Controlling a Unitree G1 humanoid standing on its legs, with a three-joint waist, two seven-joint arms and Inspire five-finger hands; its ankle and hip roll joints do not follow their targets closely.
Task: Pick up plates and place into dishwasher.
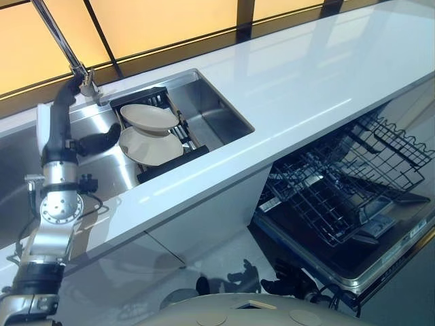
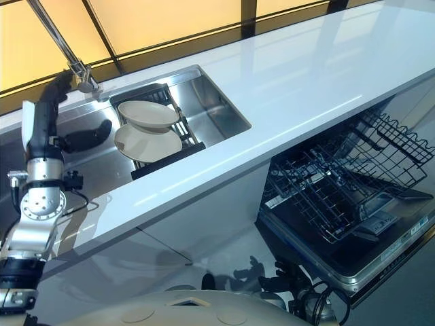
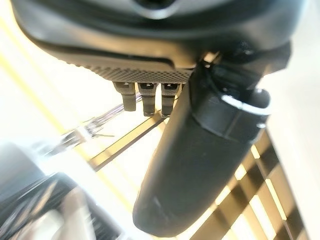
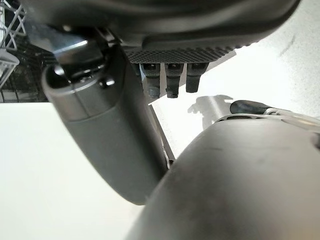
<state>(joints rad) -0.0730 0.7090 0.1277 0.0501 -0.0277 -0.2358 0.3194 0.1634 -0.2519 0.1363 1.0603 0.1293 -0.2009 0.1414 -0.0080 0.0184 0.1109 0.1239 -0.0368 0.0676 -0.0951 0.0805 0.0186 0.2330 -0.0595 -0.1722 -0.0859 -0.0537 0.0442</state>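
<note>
Cream plates point(image 1: 149, 129) stacked in sink rack point(image 1: 160, 157); left hand point(image 1: 95, 141) alongside, fingers apparently relaxed, empty.

The lower plate point(image 1: 149, 146) in the sink rack, beside the left hand point(image 1: 92, 142), is partly covered by the upper plate point(image 1: 148, 117) overlapping its far rim. The faucet point(image 1: 64, 42) rising just above that hand is cut off by the frame's top edge. The dishwasher's pulled-out rack point(image 1: 346, 180), well apart from the hand, runs past the right edge.
</note>
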